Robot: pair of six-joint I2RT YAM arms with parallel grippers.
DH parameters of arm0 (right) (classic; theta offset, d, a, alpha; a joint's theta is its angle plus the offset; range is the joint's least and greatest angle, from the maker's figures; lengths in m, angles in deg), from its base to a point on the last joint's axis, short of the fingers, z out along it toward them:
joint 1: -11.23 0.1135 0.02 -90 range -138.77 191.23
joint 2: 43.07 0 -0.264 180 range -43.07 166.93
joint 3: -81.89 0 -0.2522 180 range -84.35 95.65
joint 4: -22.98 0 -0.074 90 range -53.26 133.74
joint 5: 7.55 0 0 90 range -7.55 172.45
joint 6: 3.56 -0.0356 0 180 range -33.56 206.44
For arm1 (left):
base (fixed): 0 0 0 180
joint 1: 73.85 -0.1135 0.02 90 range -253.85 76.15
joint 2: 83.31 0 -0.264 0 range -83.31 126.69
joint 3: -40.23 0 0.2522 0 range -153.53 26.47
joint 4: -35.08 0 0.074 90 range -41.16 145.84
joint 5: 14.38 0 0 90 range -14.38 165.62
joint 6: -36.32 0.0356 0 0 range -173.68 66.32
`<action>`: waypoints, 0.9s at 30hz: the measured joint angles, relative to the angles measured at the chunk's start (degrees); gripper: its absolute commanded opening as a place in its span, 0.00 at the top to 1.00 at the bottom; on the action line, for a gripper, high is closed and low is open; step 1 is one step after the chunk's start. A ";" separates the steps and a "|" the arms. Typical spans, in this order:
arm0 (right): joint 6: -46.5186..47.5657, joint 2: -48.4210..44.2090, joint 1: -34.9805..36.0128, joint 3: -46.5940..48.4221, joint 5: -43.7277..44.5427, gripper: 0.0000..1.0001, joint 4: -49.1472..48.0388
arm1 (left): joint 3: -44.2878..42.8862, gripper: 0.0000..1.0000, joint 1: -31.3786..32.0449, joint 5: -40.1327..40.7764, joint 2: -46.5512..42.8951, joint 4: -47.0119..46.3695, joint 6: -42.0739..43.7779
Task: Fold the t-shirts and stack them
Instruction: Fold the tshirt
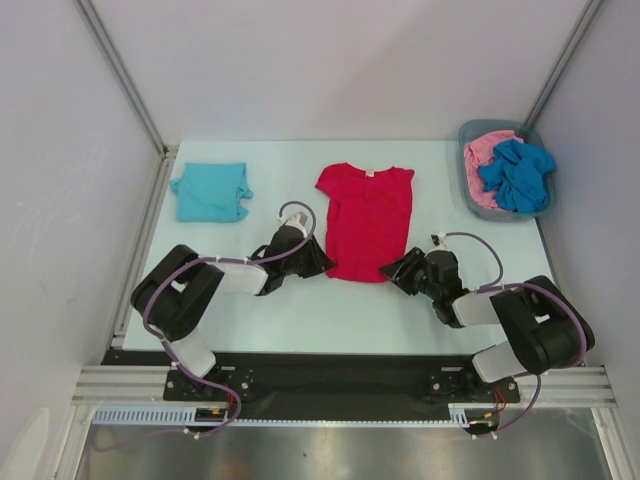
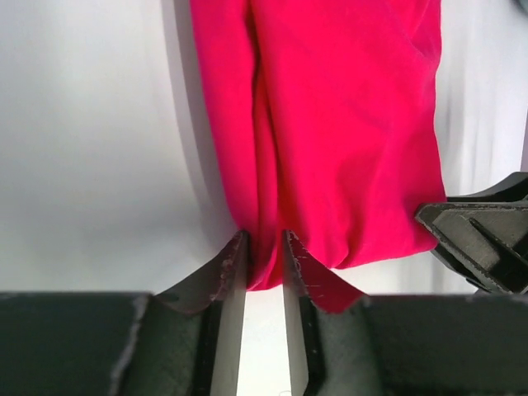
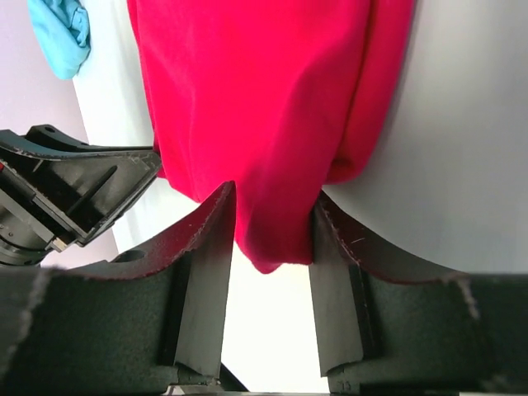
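A bright red t-shirt (image 1: 365, 220) lies flat in the middle of the table, its sides folded in and its collar at the far end. My left gripper (image 1: 322, 262) is at the near left corner of its hem. In the left wrist view its jaws (image 2: 264, 239) stand narrow and pinch a fold of the red cloth (image 2: 330, 124). My right gripper (image 1: 392, 268) is at the near right corner. There its jaws (image 3: 272, 198) stand wider apart, with a bunch of red hem (image 3: 264, 91) between them. A folded teal t-shirt (image 1: 212, 190) rests at the far left.
A grey bin (image 1: 468, 135) at the far right corner holds a pink shirt (image 1: 480, 155) and a crumpled blue shirt (image 1: 517, 172). Metal frame posts and white walls close in the table on both sides. The two grippers sit close together along the red hem.
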 measured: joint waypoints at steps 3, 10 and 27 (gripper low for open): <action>0.39 -0.74 -0.02 0.42 0.22 0.60 1.18 | 0.11 0.78 0.00 -0.02 0.00 0.02 0.02; 1.62 -2.56 -0.50 0.79 0.39 1.00 2.80 | 0.59 1.00 -0.02 -0.20 0.00 -0.22 -0.11; 1.97 -12.96 -0.09 0.79 1.44 1.00 12.55 | 7.48 1.00 6.95 4.00 -12.72 4.13 -3.74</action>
